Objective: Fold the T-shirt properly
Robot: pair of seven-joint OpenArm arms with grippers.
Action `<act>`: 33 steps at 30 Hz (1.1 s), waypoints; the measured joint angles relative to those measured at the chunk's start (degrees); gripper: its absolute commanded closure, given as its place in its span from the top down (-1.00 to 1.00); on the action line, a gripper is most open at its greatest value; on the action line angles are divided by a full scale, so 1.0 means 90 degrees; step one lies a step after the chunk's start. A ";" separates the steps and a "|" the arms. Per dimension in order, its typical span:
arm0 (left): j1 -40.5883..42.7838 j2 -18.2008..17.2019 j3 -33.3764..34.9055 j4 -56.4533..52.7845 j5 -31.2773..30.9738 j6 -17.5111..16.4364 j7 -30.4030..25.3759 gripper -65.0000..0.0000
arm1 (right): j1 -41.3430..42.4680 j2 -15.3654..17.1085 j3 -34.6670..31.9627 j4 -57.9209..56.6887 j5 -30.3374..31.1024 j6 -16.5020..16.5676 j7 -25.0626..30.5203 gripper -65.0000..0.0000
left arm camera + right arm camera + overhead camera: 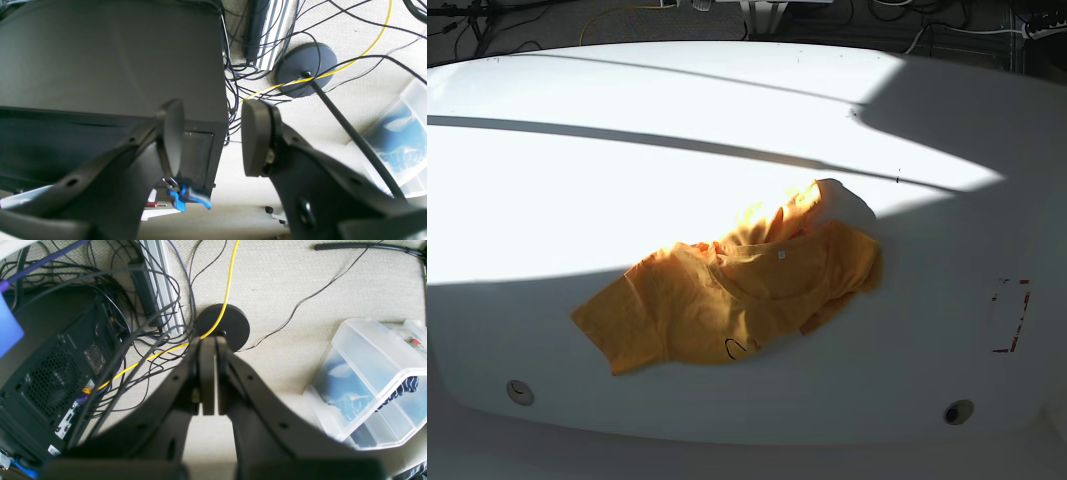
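Note:
The orange-yellow T-shirt [737, 290] lies crumpled near the middle of the white table [577, 180] in the base view, with a small black line drawing near its front hem and a tiny white neck tag. No arm shows in that view. My left gripper [211, 136] is open with nothing between its fingers, hanging over the floor beside a dark computer case [110, 66]. My right gripper [209, 376] is shut, pads pressed together, holding nothing, above the carpet. The shirt does not appear in either wrist view.
A round black stand base [223, 325] sits on the carpet amid tangled cables and a yellow cord [230, 280]. A clear plastic bin [370, 380] stands at the right. Red tape marks [1012, 315] sit on the table's right side.

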 measured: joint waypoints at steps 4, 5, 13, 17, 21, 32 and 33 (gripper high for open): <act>0.0070 0.0000 -0.0002 0.0000 0.0017 0.0068 0.0007 -0.22 | -0.0022 -0.0012 0.0000 -0.0034 0.0000 0.0000 -0.0005 -0.99; 0.0085 0.0000 -0.0002 0.0007 0.0017 0.0070 0.0005 -0.22 | -0.0032 -0.0012 0.0000 -0.0034 0.0000 0.0000 -0.0002 -0.99; 0.0063 0.0000 -0.0002 0.0007 0.0017 0.0104 -0.0051 -0.21 | -0.0087 -0.0012 0.0000 -0.0044 0.0000 0.0000 0.0095 -0.99; 0.0056 0.0000 -0.0002 0.0012 0.0017 0.0058 -0.0087 -0.21 | -0.0097 -0.0010 0.0000 -0.0041 0.0000 0.0000 0.0095 -0.99; 0.0053 -0.0002 -0.0002 -0.0017 0.0017 0.0010 -0.0090 -0.21 | -0.0097 -0.0012 0.0005 -0.0029 0.0000 -0.0002 0.0095 -0.99; 0.0015 0.0000 0.0005 -0.0034 0.0019 0.0012 -0.0097 -0.20 | -0.0100 -0.0010 0.0017 -0.0002 0.0000 0.0000 0.0097 -0.99; 0.0012 0.0000 0.0017 -0.0039 0.0019 0.0015 -0.0102 -0.21 | -0.0100 -0.0010 0.0015 -0.0017 -0.0002 0.0000 0.0100 -0.99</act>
